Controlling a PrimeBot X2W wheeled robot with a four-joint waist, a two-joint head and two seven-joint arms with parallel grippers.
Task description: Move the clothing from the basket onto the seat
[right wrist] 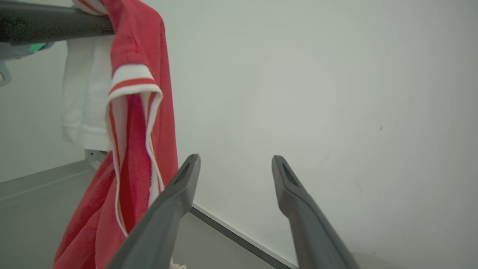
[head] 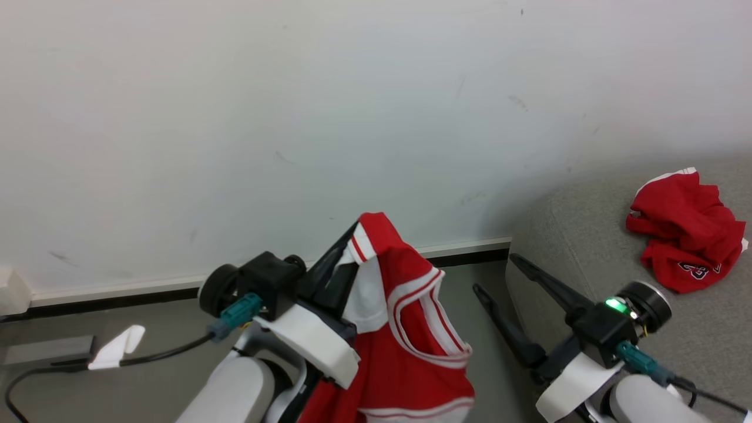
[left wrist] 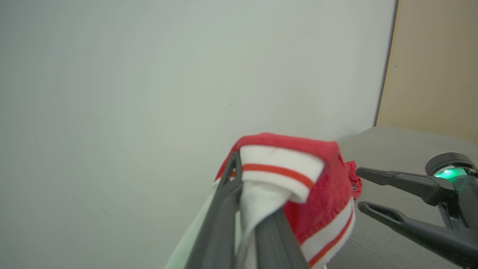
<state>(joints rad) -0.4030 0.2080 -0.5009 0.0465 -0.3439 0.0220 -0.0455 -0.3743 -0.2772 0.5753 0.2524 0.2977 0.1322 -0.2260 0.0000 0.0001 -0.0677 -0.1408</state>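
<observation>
My left gripper [head: 351,244] is shut on a red jersey [head: 411,341] with white stripes, which hangs down from its fingers above the floor. In the left wrist view the jersey [left wrist: 295,164] drapes over the closed fingers [left wrist: 224,209]. My right gripper [head: 495,272] stands open and holds nothing, just right of the hanging jersey and beside the grey seat [head: 587,235]. Its fingers [right wrist: 175,201] are spread wide, with the jersey [right wrist: 138,112] at their left. A second red garment [head: 681,229] with a dark printed number lies crumpled on the seat. The basket is out of view.
A pale wall [head: 352,117] with a dark baseboard [head: 117,299] stands close ahead. A black cable [head: 147,357] and a white tag [head: 117,346] hang in front of the grey floor at the left. A beige panel [left wrist: 433,67] rises behind the seat [left wrist: 396,145].
</observation>
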